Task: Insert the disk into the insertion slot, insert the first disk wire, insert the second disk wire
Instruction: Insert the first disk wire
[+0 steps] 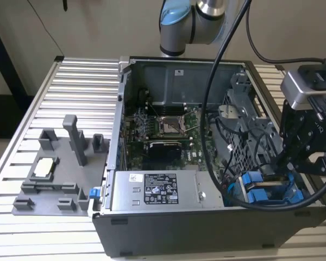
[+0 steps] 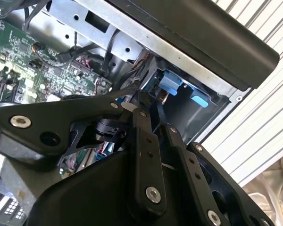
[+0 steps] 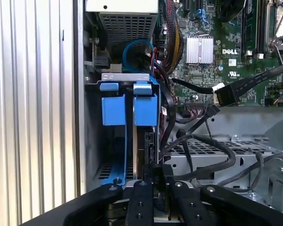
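Note:
The disk (image 3: 145,106) stands on edge in the drive bay, its blue carrier front beside a second blue carrier (image 3: 114,106). Its thin dark edge runs back to my gripper (image 3: 156,175), whose black fingers (image 3: 140,200) are shut on a disk wire's plug at that end of the disk. In the second wrist view the gripper (image 2: 148,101) closes just short of the disk's blue carrier (image 2: 172,82). In the exterior view the gripper (image 1: 290,171) hangs over the bay at the open case's near right corner, by the disk (image 1: 254,178). A black cable with a loose plug (image 3: 224,94) lies over the motherboard; I cannot tell which disk wire it is.
The bay's metal wall (image 3: 92,141) is on the slot's outer side. Black cables (image 3: 212,155) loop over the grey cage next to the bay. The power supply (image 1: 157,190) sits on the exterior view's left of the bay. A grey fixture plate (image 1: 60,174) rests on the slatted table.

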`<move>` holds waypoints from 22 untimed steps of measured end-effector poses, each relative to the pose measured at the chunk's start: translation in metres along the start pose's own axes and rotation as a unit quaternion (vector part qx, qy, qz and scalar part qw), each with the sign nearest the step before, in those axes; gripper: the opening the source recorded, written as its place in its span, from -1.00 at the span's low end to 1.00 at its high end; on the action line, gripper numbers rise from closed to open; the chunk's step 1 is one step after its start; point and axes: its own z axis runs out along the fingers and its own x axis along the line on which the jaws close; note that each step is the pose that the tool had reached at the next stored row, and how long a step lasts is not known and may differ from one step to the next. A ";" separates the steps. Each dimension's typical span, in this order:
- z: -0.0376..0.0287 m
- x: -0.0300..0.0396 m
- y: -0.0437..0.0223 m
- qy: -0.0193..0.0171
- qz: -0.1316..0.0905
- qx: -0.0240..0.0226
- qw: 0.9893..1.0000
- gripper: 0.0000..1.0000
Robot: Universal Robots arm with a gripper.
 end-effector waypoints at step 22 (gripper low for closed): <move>0.0055 0.0012 -0.0023 0.000 0.000 -0.004 1.000 -0.62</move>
